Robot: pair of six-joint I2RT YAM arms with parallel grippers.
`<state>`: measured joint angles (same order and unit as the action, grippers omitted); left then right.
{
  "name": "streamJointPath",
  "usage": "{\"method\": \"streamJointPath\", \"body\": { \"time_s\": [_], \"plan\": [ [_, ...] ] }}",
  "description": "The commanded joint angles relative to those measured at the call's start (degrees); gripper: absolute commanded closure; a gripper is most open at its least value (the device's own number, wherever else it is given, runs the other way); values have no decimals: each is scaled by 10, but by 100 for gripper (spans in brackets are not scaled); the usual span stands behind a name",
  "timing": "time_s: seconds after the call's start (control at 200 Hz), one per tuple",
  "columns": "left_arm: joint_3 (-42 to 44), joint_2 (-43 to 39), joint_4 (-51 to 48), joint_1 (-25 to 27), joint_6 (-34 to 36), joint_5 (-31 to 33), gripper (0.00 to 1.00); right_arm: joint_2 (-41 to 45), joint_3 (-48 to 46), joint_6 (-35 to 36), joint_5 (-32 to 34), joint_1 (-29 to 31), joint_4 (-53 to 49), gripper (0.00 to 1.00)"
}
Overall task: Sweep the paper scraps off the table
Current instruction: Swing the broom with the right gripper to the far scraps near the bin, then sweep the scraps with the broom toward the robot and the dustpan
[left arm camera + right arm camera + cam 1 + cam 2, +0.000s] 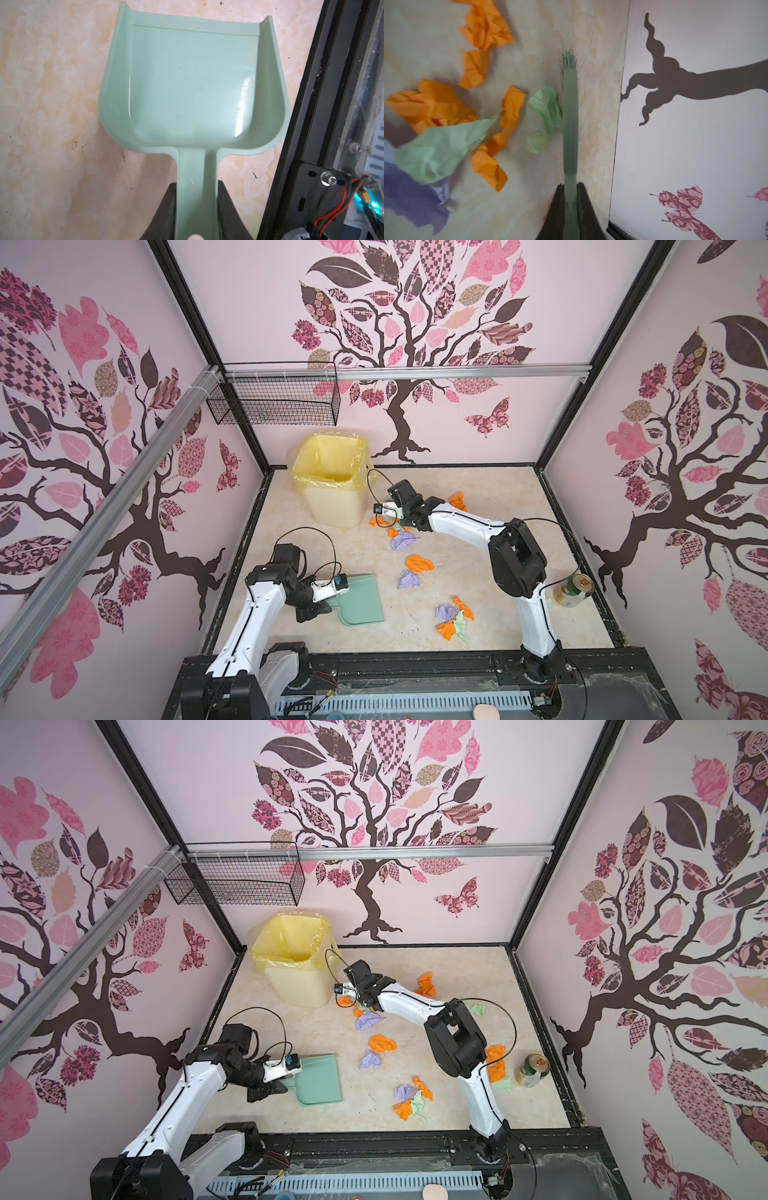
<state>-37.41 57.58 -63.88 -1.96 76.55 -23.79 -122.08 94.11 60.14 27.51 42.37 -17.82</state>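
Observation:
My left gripper (322, 608) (196, 184) is shut on the handle of a teal dustpan (361, 601) (191, 83), which lies flat and empty on the table (469, 572) at the front left. At the back, beside the bin, my right gripper (407, 524) (570, 185) is shut on a teal brush (570, 124), its bristles down by the back wall. Paper scraps lie beside the brush: orange (485, 25), pale green (546, 108) and lilac (409, 193). More paper scraps sit mid-table (419, 563) (409, 580) and towards the front (455, 620) (495, 1060).
A cream bin with a yellow liner (332, 485) stands at the back left. A green can (575, 589) stands near the right edge. A wire basket (274, 402) hangs on the back wall. A black frame rail (415, 668) runs along the front.

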Motion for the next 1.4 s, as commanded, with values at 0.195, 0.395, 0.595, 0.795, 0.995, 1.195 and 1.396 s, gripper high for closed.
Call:
{"method": "streamJointPath", "body": {
  "time_s": [0.195,0.395,0.595,0.795,0.995,1.195,1.396],
  "plan": [
    [27,-8,13,-13,12,-23,100,107,-174,1,44,68,-1,100],
    [35,-3,21,-19,15,-32,100,179,-229,-90,102,132,-125,100],
    [31,12,30,-19,9,-37,100,259,-234,-127,120,162,-145,100],
    [15,27,32,-19,3,-28,100,250,-184,-72,117,148,-75,100],
    [4,31,22,-21,2,-16,100,151,-107,-35,69,122,-38,100],
    [11,30,24,-22,2,-13,100,85,-69,-14,30,119,-30,100],
    [8,39,28,-23,0,-15,100,86,-87,-8,22,134,-30,100]
  ]
}}
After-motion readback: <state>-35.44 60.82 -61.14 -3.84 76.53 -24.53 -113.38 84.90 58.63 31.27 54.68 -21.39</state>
